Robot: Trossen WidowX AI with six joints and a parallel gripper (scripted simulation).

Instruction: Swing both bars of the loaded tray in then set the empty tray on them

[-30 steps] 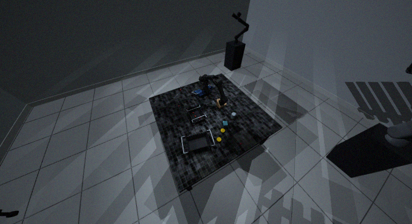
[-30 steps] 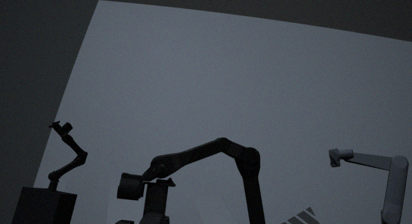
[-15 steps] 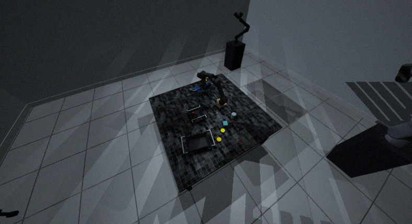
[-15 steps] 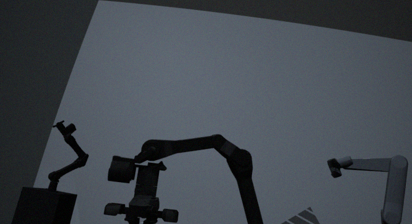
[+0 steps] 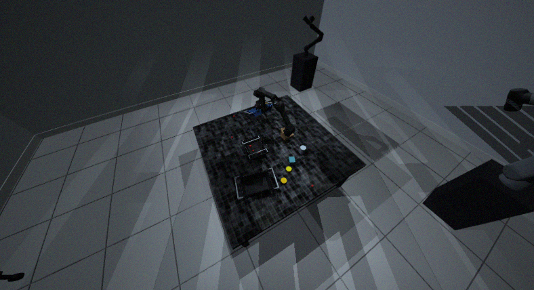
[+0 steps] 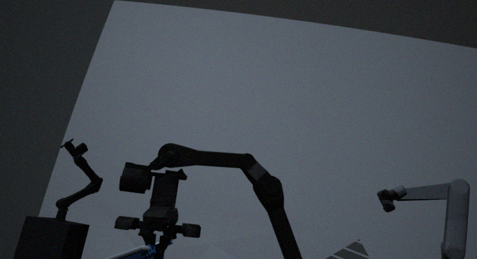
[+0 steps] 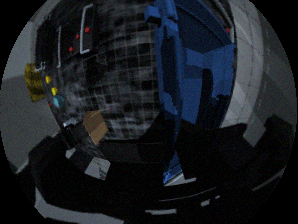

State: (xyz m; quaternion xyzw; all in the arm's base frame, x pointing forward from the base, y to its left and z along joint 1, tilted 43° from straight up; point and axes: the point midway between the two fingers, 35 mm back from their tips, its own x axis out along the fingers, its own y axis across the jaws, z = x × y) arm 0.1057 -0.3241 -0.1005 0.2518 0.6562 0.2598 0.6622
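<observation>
Loaded tray stands near the middle of the dark table in the top view, with small red blocks showing inside it; one white wire bar lies along its 12 o'clock end and another along its 6 o'clock end; whether they rest across the top or hang outside cannot be told at this size.

At 12 o'clock from it, near the table's far edge, a blue tray is off the table surface under the folded arm; the gripper is clamped narrowly on it; the wrist view shows its blue wall running steeply up the picture from between the dark fingers; in the exterior view a corner of the blue plastic and one white wire bar peek out beside the fingers.

At 6 o'clock from the loaded tray, apart from it, lies a second dark tray with a white bar swung out over each end.

At 3 to 4 o'clock sit a white cylinder, a teal cube and two yellow discs, none touching another; a tan block sits at 2 o'clock beside the arm's lower end.

Beyond the table at 1 o'clock, a black pedestal carries another dark arm.
</observation>
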